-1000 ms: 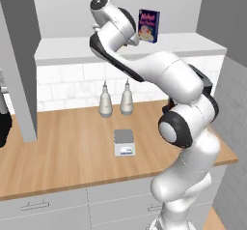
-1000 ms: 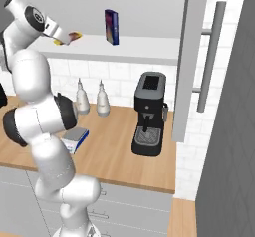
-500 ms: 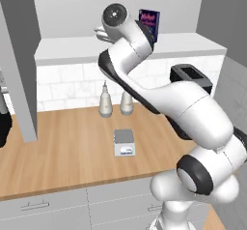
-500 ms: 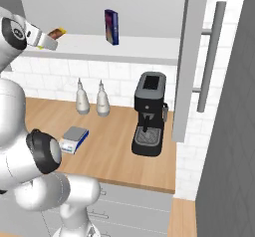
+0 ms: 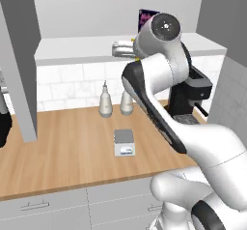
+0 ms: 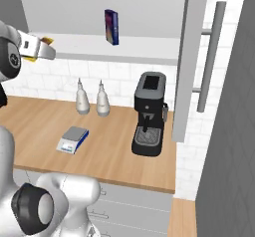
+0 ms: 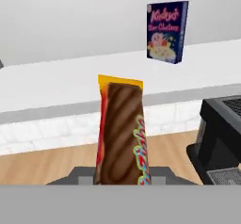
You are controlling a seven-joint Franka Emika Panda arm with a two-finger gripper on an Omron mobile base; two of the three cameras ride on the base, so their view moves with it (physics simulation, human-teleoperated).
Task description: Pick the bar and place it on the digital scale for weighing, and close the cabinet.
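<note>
The hand [image 6: 44, 50] is clamped on the bar [image 7: 121, 131] and holds it high, level with the open cabinet shelf [image 6: 124, 47] and well above the wooden desk [image 6: 107, 141]. The step in hand is, as I judge it, carrying the bar down to the digital scale [image 5: 124, 142], which sits on the desk in front of the two small bottles [image 5: 116, 101]. To do this well, the arm should swing clear of the shelf edge, centre the bar over the grey top plate, lower it close and only then let go, so it does not slide off the small plate. In the hand view the bar's long axis runs straight out along the hand, its far yellow end pointing toward the shelf and the cereal box [image 7: 167, 25]. The cabinet door [image 6: 191, 61] stands open, to be closed afterwards.
</note>
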